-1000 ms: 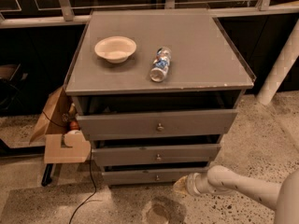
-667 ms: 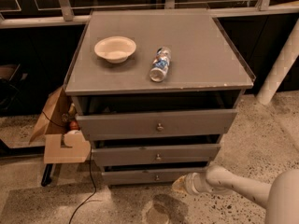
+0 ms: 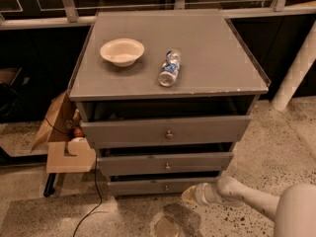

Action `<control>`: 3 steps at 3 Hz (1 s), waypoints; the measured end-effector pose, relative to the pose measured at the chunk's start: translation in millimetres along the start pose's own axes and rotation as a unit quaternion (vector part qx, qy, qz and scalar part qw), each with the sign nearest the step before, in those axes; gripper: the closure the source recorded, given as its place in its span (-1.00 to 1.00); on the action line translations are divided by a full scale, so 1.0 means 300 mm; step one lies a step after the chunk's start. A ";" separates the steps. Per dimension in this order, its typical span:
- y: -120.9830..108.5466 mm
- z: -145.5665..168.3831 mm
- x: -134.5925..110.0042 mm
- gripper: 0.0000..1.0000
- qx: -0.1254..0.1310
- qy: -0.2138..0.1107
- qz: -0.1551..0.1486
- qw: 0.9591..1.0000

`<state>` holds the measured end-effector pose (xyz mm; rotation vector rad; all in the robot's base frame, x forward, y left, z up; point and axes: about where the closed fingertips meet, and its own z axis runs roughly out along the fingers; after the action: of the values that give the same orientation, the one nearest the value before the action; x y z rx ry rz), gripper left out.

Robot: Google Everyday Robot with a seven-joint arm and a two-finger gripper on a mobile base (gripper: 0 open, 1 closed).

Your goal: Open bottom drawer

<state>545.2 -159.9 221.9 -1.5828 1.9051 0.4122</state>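
Observation:
The bottom drawer (image 3: 148, 186) is the shortest, narrowest grey front at the foot of the cabinet, with a small round metal knob (image 3: 166, 187) at its centre. It stands slightly out, with a dark gap above it. My gripper (image 3: 190, 194) is low over the floor, just right of the knob, close in front of the drawer's right half. My white arm (image 3: 247, 196) reaches in from the lower right.
Above are the mid-sized drawer (image 3: 165, 163) and the widest top drawer (image 3: 168, 131), both slightly out. A white bowl (image 3: 122, 51) and a lying bottle (image 3: 169, 68) rest on the cabinet top. A cardboard box (image 3: 64, 142) and cable stand to the left. A white post (image 3: 296, 68) stands to the right.
The gripper stays by the bottom drawer's right half. The arm's large white segment has come further into view at the lower right.

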 end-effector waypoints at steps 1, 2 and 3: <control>0.000 0.000 0.000 0.16 0.000 0.000 0.000 1.000; 0.000 0.000 0.000 -0.31 0.000 0.000 0.000 1.000; 0.000 0.000 0.000 -0.77 0.000 0.000 0.000 1.000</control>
<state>545.2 -159.8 221.8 -1.5829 1.9050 0.4124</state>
